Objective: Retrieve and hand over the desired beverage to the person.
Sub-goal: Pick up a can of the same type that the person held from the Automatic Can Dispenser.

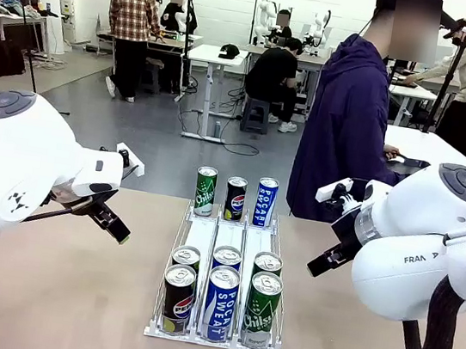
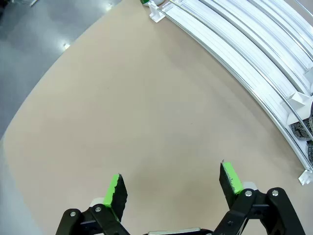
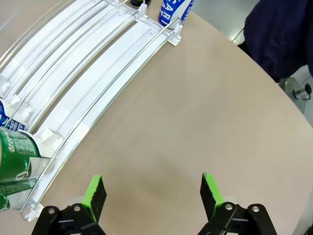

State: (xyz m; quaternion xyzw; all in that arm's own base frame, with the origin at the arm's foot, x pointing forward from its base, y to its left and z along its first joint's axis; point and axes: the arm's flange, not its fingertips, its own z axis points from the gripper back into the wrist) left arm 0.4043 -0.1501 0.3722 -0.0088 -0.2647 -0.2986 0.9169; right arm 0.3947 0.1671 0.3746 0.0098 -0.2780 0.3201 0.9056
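Standing by the table (image 1: pixel 41 304) right now. The drinks are in and just beyond a white three-lane rack (image 1: pixel 204 233), dead centre of the front view. At its near end, bottom centre, the front row reads left to right: black Pepsi can (image 1: pixel 177 299), blue Pocari Sweat can (image 1: pixel 220 303), green Chilsung can (image 1: pixel 262 310). There's a second row of cans (image 1: pixel 226 257) right behind them. Just beyond the far end of the rack three more stand upright: far green can (image 1: pixel 205 190), far black can (image 1: pixel 235 197), far blue can (image 1: pixel 266 202). The lanes in between are bare white.

The person (image 1: pixel 348 130) in the dark purple hoodie stands at the far side of the table, upper right of centre, just beyond the far blue can.

The left gripper (image 2: pixel 171 176) has its claw spread wide. The green pads (image 2: pixel 113 191) are well apart with nothing between them, and there's bare tan tabletop underneath. The rack sweeps across the upper right of its wrist view. In the front view the gripper sits mid-left, apart from the rack.

Same deal with the right gripper (image 3: pixel 151 183): wide, holding nothing, over bare table. Its wrist view has the rack across the upper left, the green Chilsung can at the left edge, the far blue can at the top and the purple jacket in the upper right corner. In the front view it's mid-right, clear of the rack.
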